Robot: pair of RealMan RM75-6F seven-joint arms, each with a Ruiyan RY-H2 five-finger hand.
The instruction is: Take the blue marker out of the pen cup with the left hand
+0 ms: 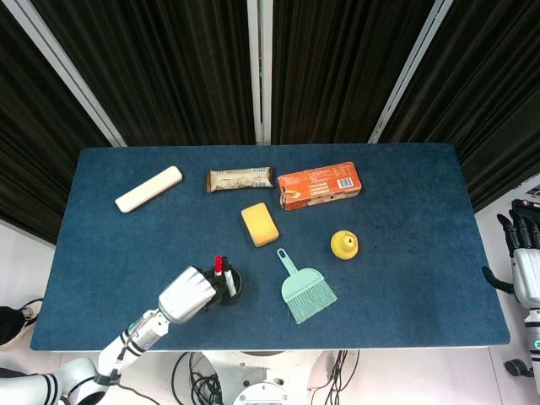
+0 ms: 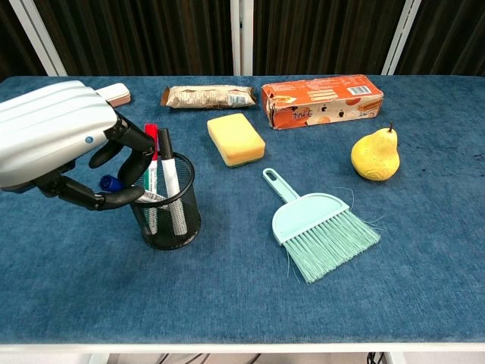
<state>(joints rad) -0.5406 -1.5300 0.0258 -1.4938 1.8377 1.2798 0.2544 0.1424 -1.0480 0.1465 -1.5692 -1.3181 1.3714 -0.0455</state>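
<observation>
The black mesh pen cup stands near the table's front left and is also in the head view. A red marker and a black-capped marker stick up from it. The blue marker leans out over the cup's left rim, its blue cap showing between the fingers. My left hand is beside the cup on its left and pinches that marker between thumb and curled fingers; the marker's lower end is still inside the cup. My right hand hangs off the table's right edge, holding nothing.
A mint dustpan brush lies right of the cup. Behind are a yellow sponge, a yellow pear, an orange box, a wrapped snack bar and a cream-coloured bar.
</observation>
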